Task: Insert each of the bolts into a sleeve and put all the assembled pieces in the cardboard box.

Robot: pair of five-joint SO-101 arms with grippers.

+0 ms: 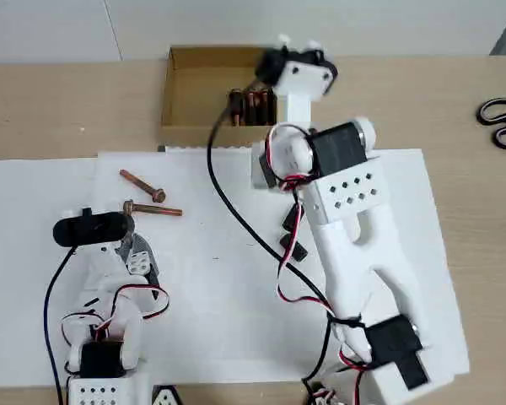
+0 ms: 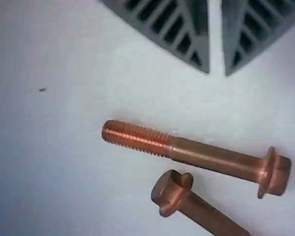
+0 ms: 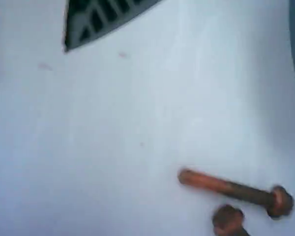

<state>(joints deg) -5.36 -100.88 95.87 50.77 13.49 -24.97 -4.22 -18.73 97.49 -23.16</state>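
Note:
Two copper bolts lie on the white paper at the left, one farther back and one nearer. In the left wrist view the same pair lies just ahead of my fingers: a full bolt and the head of the other. My left gripper sits just short of them, grey fingertips nearly touching, holding nothing. The cardboard box at the back holds several copper pieces. The right arm stretches to the box, wrist above its right part. In the right wrist view my right gripper is open over white paper, two bolts beyond.
The white paper sheet covers the table's middle. Black scissors lie at the far right on bare wood. Cables from the right arm trail across the sheet's centre, with small dark sleeves beside that arm.

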